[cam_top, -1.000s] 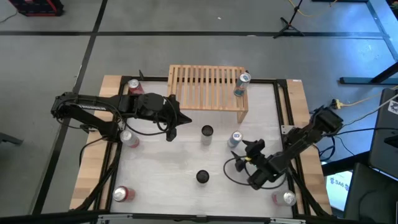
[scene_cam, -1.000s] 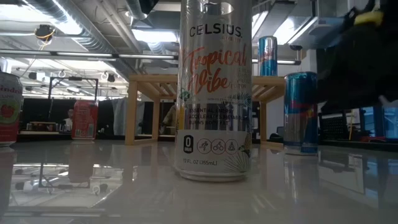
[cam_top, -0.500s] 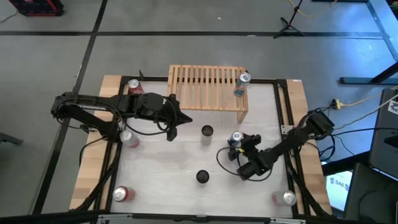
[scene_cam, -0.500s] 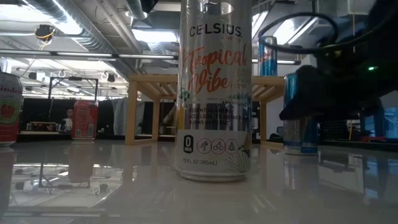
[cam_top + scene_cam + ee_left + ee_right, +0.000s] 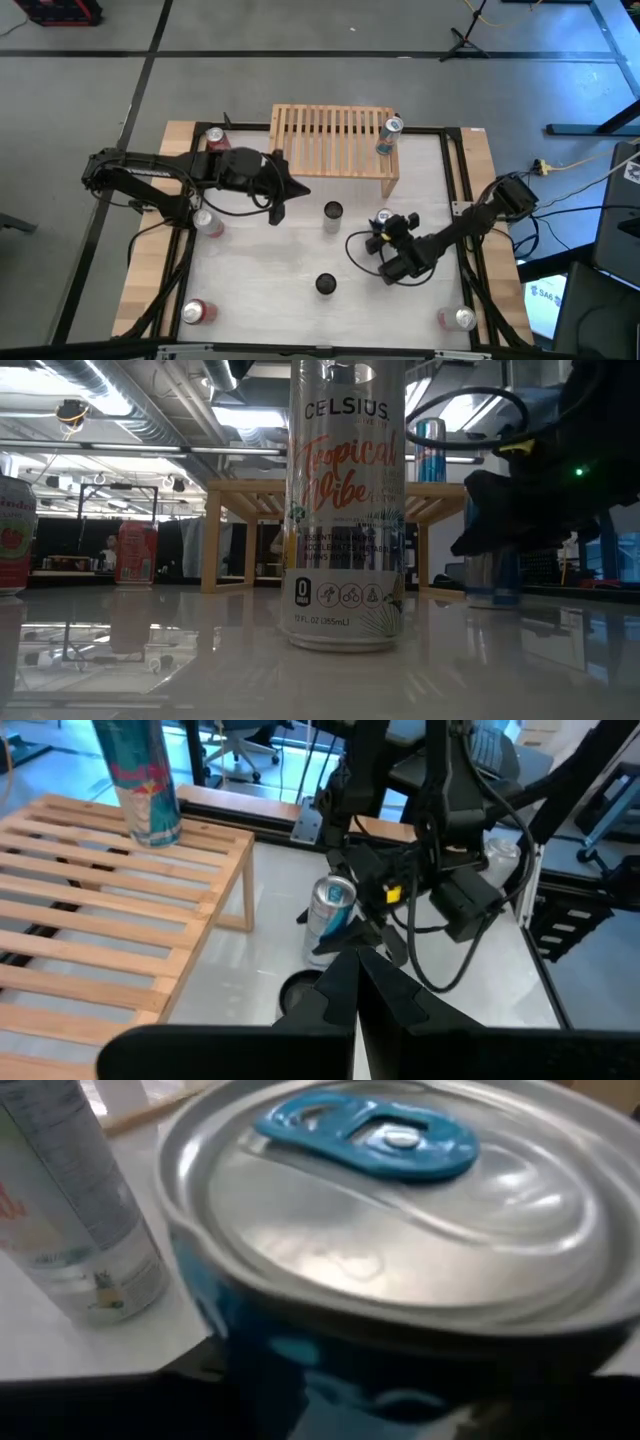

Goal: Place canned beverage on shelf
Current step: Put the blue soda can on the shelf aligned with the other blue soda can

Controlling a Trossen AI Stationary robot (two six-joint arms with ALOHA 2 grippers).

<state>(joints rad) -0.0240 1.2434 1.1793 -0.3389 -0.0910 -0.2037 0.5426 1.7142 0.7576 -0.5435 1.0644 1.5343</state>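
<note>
A blue can (image 5: 381, 217) stands upright on the white table, in front of the shelf's right end. My right gripper (image 5: 386, 232) has closed around it from the near right; the can's silver top with a blue tab (image 5: 380, 1140) fills the right wrist view. The light-wood shelf (image 5: 320, 140) stands at the table's far edge and bears another blue can (image 5: 388, 135) at its right end. My left gripper (image 5: 274, 208) hangs shut above the table's left middle, holding nothing. My right gripper has the blue can's side wall (image 5: 322, 925) between its two fingers, one on each side, below the rim. The fingers come from the table's near right, slanting down. The can stays upright with its base (image 5: 492, 600) on the table.
A white can (image 5: 345, 510) stands close to the table's near edge (image 5: 325, 284), and another can (image 5: 331, 212) stands left of the held one. Red cans stand at the left (image 5: 207, 222), far left (image 5: 215, 137) and both near corners (image 5: 192, 312) (image 5: 462, 318).
My right gripper has swung from the near right toward the table's far edge, up to the blue can, sinking a little. Its fingers have closed in on the can, which has shifted slightly on the table.
</note>
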